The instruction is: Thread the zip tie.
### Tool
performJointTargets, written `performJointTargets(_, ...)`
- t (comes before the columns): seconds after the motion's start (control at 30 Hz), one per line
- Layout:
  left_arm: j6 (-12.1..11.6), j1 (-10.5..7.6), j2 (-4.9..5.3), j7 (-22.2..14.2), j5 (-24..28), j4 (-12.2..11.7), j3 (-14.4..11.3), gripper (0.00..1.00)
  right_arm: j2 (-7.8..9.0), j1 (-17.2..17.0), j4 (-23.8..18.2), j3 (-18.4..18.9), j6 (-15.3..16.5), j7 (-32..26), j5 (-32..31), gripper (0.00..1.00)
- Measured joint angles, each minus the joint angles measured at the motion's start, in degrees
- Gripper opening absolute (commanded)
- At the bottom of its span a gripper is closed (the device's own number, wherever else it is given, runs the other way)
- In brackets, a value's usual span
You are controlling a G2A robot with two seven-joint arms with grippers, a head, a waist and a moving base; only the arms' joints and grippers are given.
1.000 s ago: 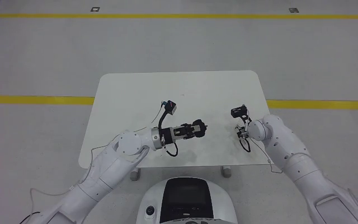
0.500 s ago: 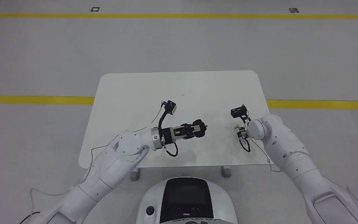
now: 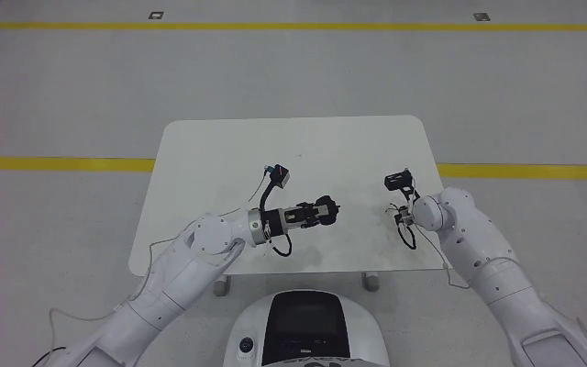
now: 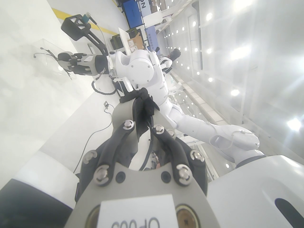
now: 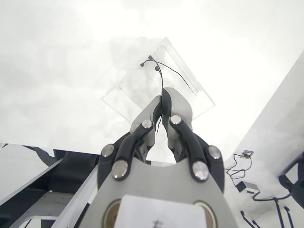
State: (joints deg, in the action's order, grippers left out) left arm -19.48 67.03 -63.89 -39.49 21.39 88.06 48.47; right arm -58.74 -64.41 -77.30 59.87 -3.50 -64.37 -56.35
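Glossy white, rounded arms (image 3: 188,261); the right gripper (image 5: 163,103) has a grey plate, black links and silver screws.

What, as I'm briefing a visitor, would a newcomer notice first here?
Probably the right gripper, shut on a thin black zip tie over a clear plastic tray on the white table. Next, the left gripper, also shut, held level over the table's near half and pointing toward the right one.
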Motion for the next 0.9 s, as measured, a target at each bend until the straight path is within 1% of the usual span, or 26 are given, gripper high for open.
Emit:
performJointTargets(0.23, 0.0, 0.0, 0.0, 0.0, 0.0, 0.0, 0.0, 0.0, 0.54, -2.8, -3.6, 2.3, 0.4, 0.5, -0.3, 0.0)
performJointTargets(0.4, 0.0, 0.0, 0.0, 0.0, 0.0, 0.0, 0.0, 0.0, 0.81, -4.6, -5.6, 3.8, 0.9, 2.3, -0.6, 0.0)
performJointTargets(0.5, 0.0, 0.0, 0.0, 0.0, 0.0, 0.0, 0.0, 0.0, 0.84, -5.3, -6.3, 4.0, 0.8, 3.5, -1.8, 0.0)
performJointTargets(0.73, 0.0, 0.0, 0.0, 0.0, 0.0, 0.0, 0.0, 0.0, 0.49, -5.0, -5.3, 4.3, 1.4, 5.3, -1.1, 0.0)
performJointTargets(0.9, 0.0, 0.0, 0.0, 0.0, 0.0, 0.0, 0.0, 0.0, -0.13, -3.7, -2.5, 3.1, 0.9, 7.3, -1.5, 0.0)
